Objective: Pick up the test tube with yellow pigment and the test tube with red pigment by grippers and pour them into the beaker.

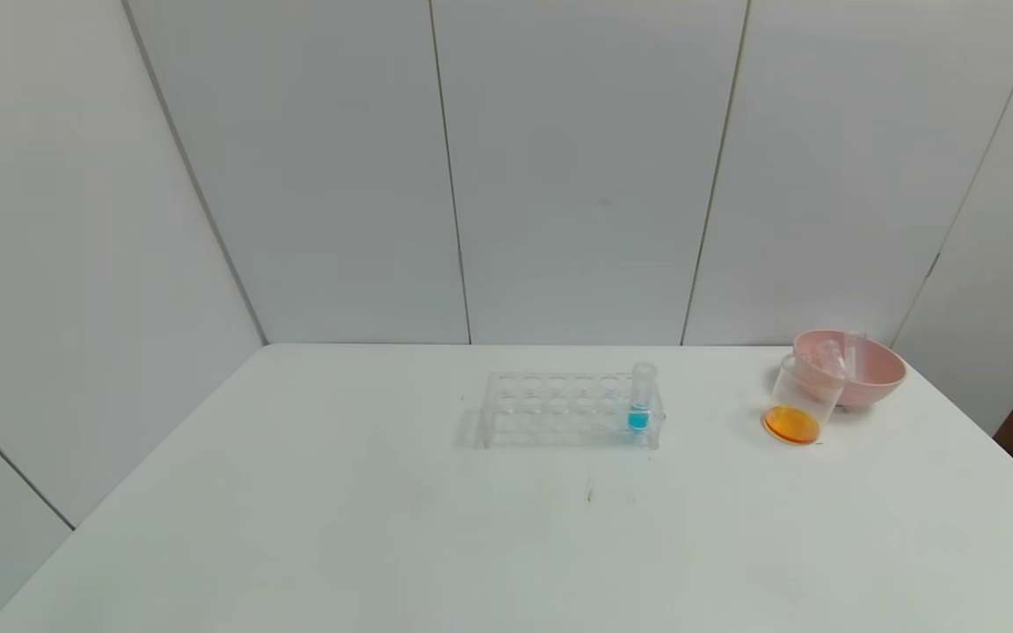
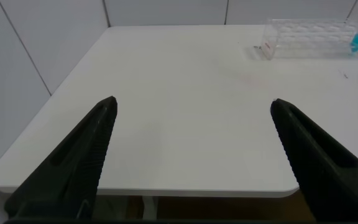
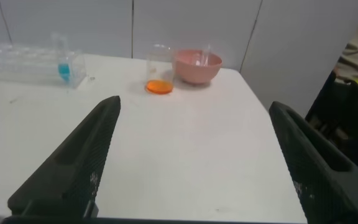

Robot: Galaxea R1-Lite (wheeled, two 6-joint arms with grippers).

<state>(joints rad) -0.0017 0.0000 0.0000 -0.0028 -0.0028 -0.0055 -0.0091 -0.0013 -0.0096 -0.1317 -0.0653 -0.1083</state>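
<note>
The beaker (image 1: 801, 400), a clear tapered cup, is standing upright on the table's right side, touching or just in front of the pink bowl (image 1: 867, 374), and is holding a shallow orange layer at its base. Clear tubes, seemingly empty, are lying inside that bowl; which pigment each held cannot be told.

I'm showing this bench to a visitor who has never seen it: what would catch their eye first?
Colour on the white table: the beaker holding orange liquid at the far right, close in front of the pink bowl with empty clear tubes in it. Mid-table, a clear rack holds one blue-tipped tube at its right end. Both arms are drawn back, jaws wide open.
</note>
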